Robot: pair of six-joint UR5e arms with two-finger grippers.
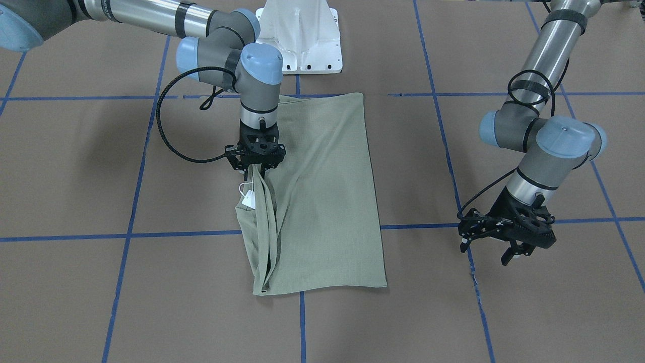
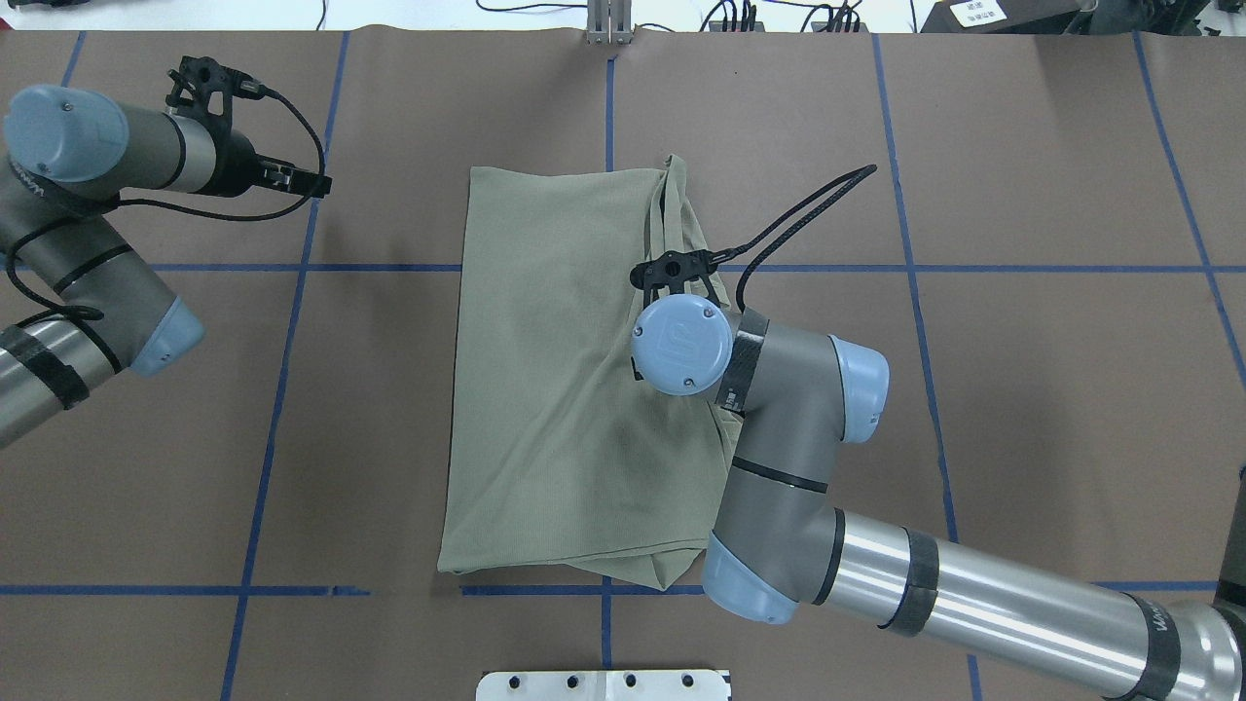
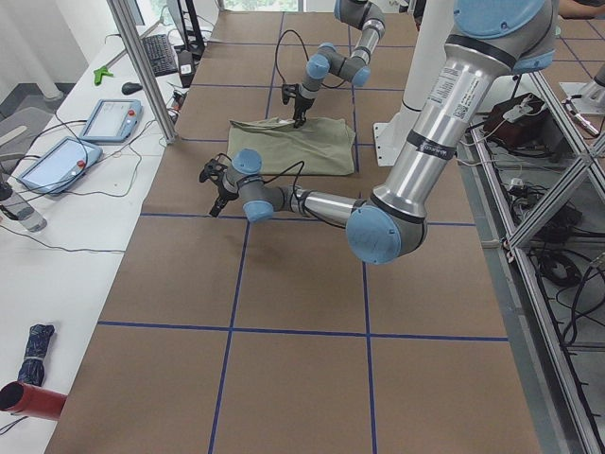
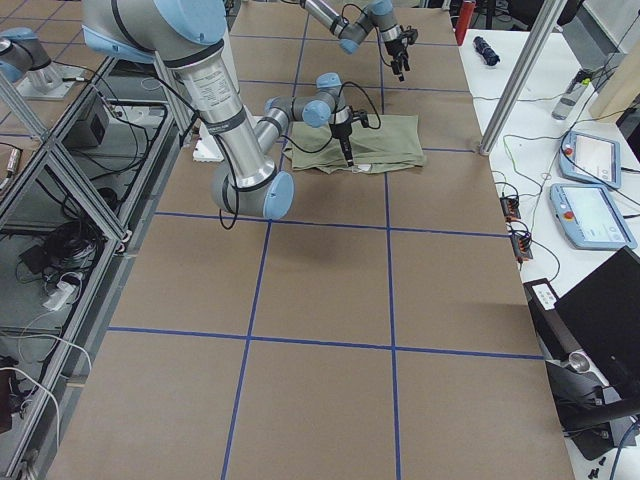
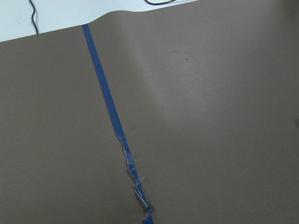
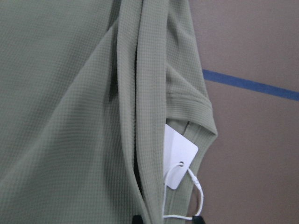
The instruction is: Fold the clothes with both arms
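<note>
The right gripper [image 1: 255,164] is closing on a raised fold of the shirt [image 1: 322,201]; the left gripper [image 1: 486,252] hangs spread, well apart.

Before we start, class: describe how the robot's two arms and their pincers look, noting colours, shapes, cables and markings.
The left arm and right arm are alike: silver tubes, grey joint housings, rounded light-blue caps, black straps around the tubes, dark lettering along them. A black cable loops beside each wrist. The left pincer and right pincer are black openwork frames with two fingers.
</note>
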